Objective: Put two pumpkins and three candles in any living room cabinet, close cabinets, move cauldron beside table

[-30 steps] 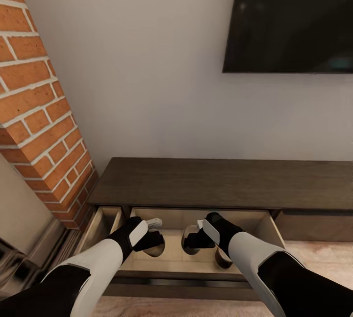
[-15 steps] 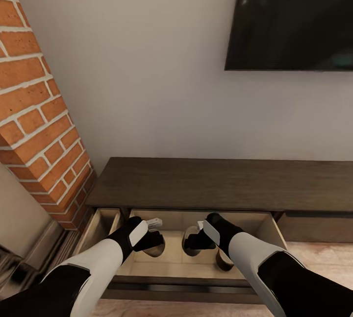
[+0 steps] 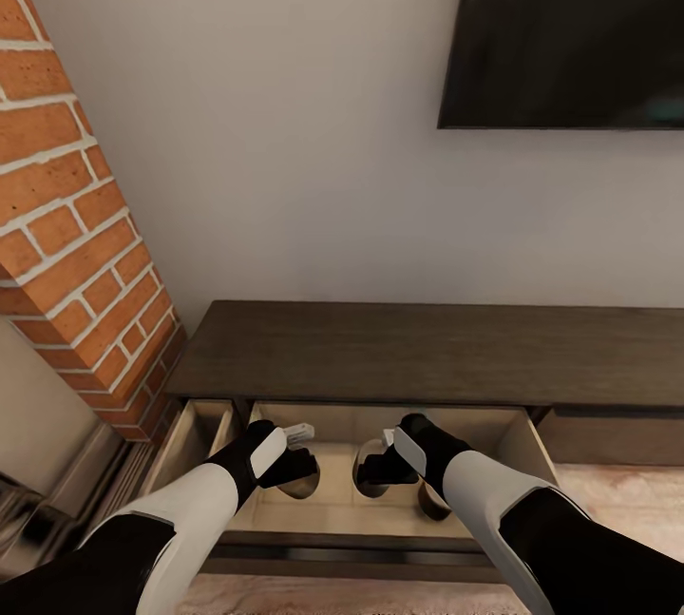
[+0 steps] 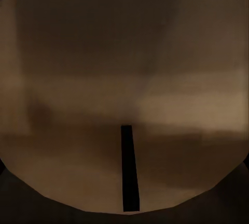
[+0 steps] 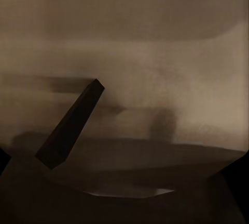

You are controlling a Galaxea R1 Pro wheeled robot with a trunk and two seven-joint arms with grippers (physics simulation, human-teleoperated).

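Observation:
The dark-brown cabinet [image 3: 427,354] has its wide drawer [image 3: 332,512] pulled out, showing a pale wood floor. Both my arms reach down into it. My left gripper [image 3: 302,472] is shut on a grey-brown candle [image 3: 306,486] held low over the drawer floor. In the left wrist view that candle's pale top [image 4: 124,78] and dark wick [image 4: 129,172] sit right against the lens. My right gripper [image 3: 369,469] is shut on a second candle [image 3: 360,463], whose top [image 5: 155,78] and slanted wick [image 5: 72,125] show close up. A third candle [image 3: 432,501] stands in the drawer, half hidden by my right forearm.
A narrow drawer [image 3: 195,434] at the unit's left end is also open. A red brick chimney [image 3: 66,216] and pale fireplace stone [image 3: 38,444] stand close on the left. A black TV [image 3: 570,26] hangs on the wall above. A shut drawer front [image 3: 617,434] lies to the right.
The whole picture has shifted slightly, so the camera moved. Both arms and the candles they hold keep the same places in the drawer.

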